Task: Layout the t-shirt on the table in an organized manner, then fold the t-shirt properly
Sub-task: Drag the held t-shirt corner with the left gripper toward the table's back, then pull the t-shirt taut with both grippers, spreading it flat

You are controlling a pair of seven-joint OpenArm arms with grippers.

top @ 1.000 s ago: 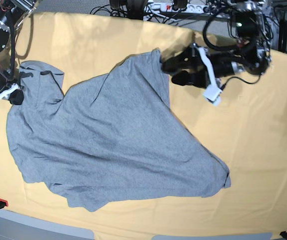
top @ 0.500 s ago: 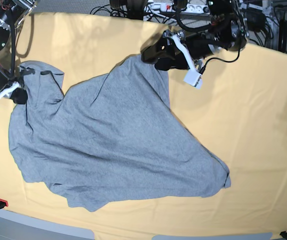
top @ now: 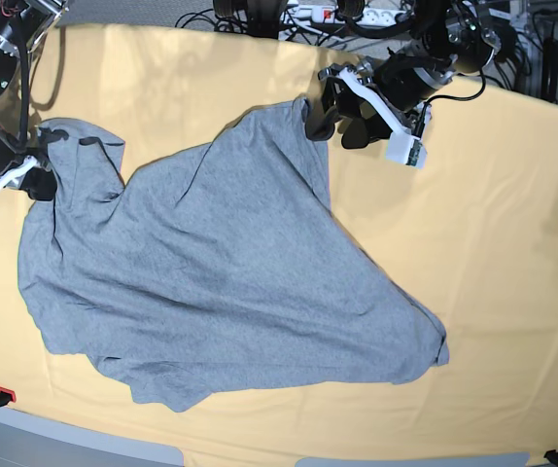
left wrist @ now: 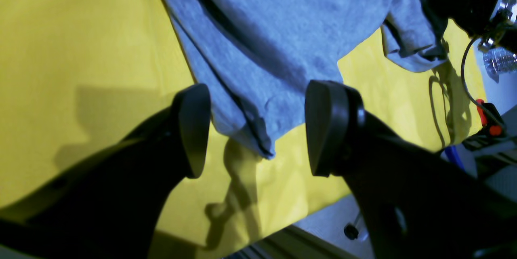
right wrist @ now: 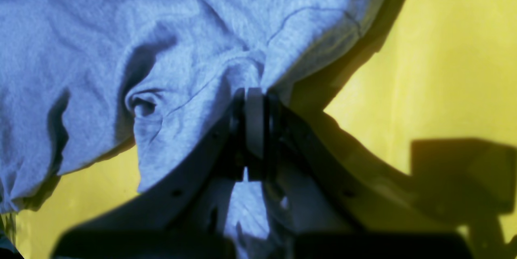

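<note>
Presently: t-shirt (top: 211,272) lies spread, rumpled, plain grey side up, across the yellow table (top: 493,253). Right gripper (right wrist: 254,101) is clamped on a bunched fold at the shirt's edge. Left gripper (left wrist: 258,129) hangs over the far pointed corner, jaws wide apart either side of it, holding nothing.

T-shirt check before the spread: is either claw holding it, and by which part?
The right claw pinches a bunched fold at the t-shirt's edge; the left claw is open, holding nothing.
</note>
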